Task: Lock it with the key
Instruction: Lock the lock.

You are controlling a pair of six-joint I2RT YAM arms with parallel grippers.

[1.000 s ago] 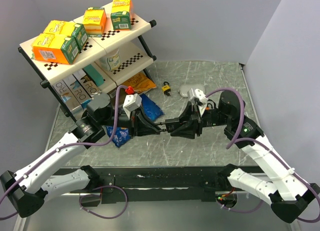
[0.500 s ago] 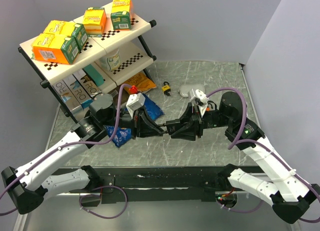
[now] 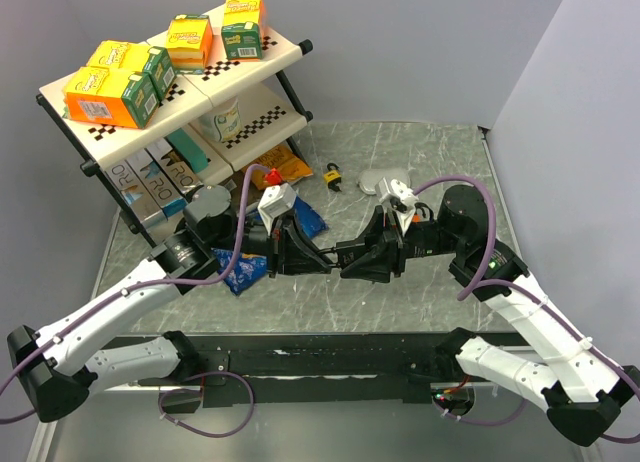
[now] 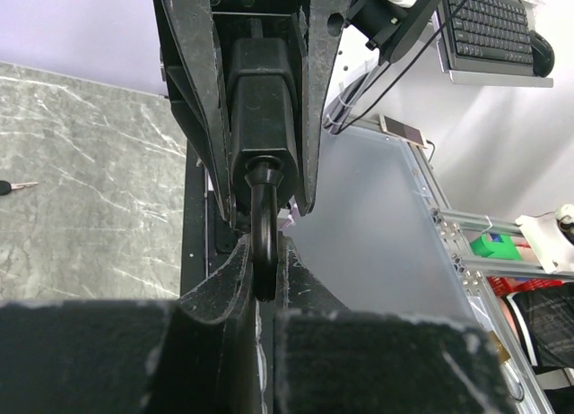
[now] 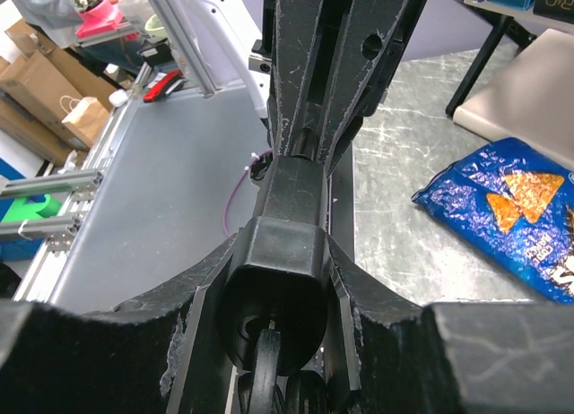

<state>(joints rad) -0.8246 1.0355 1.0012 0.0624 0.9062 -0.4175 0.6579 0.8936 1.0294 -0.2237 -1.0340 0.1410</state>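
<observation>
A black padlock [image 4: 260,100] hangs above the table between the two arms. My right gripper [image 5: 282,253] is shut on its body [image 5: 291,185]. A dark shackle [image 4: 262,226] sticks out of the end facing the left arm, and my left gripper [image 4: 263,262] is shut on it. In the top view the left gripper [image 3: 318,252] and right gripper [image 3: 350,254] meet tip to tip. The end facing the right wrist camera is a dark hollow whose contents I cannot make out. A small key [image 4: 11,187], dark head and thin metal blade, lies on the marble, apart from both grippers.
A yellow-orange key tag lies on the marble behind the grippers. A blue chips bag [image 3: 300,217] sits by the left wrist, an orange packet [image 3: 280,164] behind it. A two-tier shelf rack [image 3: 270,67] with boxes fills the back left. A black rail [image 3: 330,354] edges the table front.
My left wrist has edged right, towards the right gripper, so the gap between the two has shrunk. Both grips look unchanged.
</observation>
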